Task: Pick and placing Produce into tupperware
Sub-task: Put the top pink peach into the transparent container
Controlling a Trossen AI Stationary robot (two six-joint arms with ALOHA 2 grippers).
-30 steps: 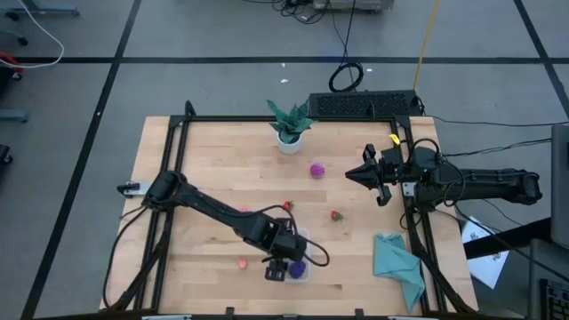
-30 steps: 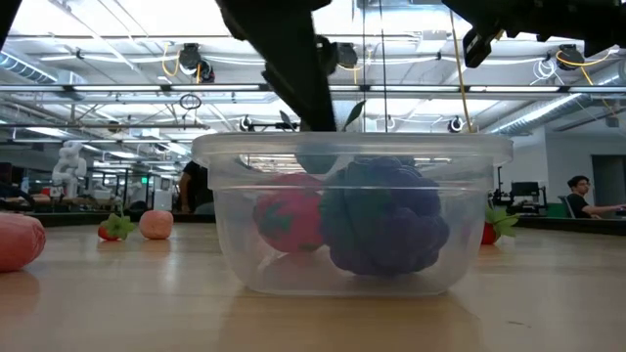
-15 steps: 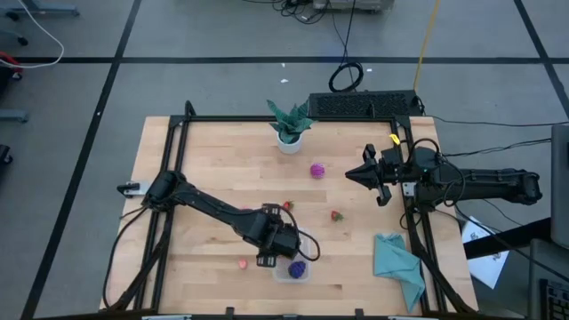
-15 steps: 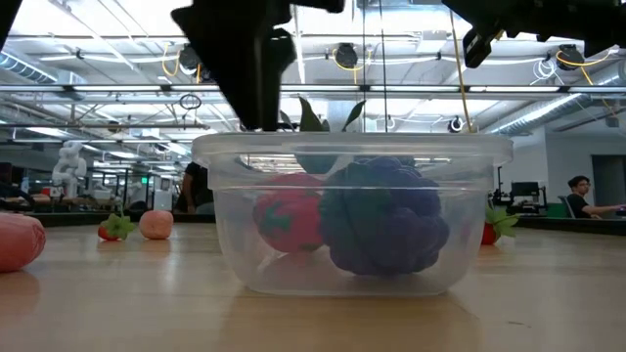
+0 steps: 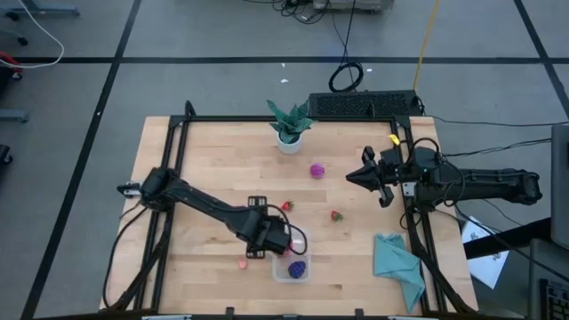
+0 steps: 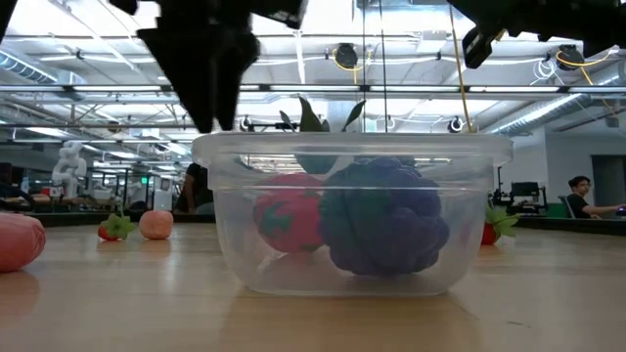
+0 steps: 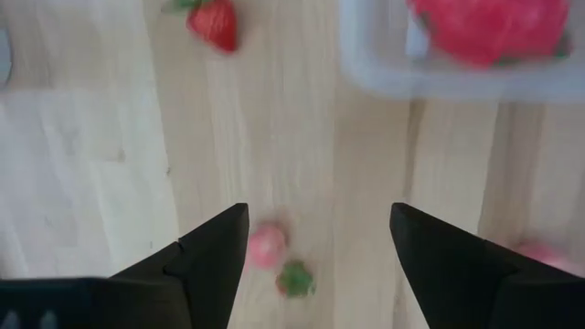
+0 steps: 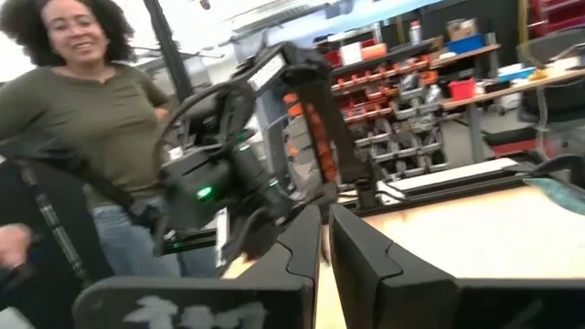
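Note:
The clear tupperware [image 5: 292, 268] stands near the table's front edge. It holds a red strawberry [image 6: 290, 215] and a dark purple piece [image 6: 383, 217]. My left gripper [image 5: 267, 242] hangs open just beyond its far left corner, pointing down, holding nothing. On the wood below its fingers [image 7: 320, 215] lies a small pink piece with a green leaf [image 7: 271, 247]. Loose produce on the table: a red strawberry [image 5: 287, 206], another red piece [image 5: 336, 215], a magenta one [image 5: 317, 170] and a pinkish one [image 5: 243, 263]. My right gripper [image 5: 364, 176] waits shut at the right edge.
A green plant in a white pot [image 5: 289, 124] stands at the far edge. A teal cloth [image 5: 397, 267] lies at the near right corner. A person [image 8: 101, 119] stands beyond the table in the right wrist view. Bare wood stretches across the table's left half.
My left gripper has left the spot above the tupperware, going toward the far and left edges and rising a little. It has tipped to point more steeply down. Its fingers have stayed open. The produce in the tupperware has not moved.

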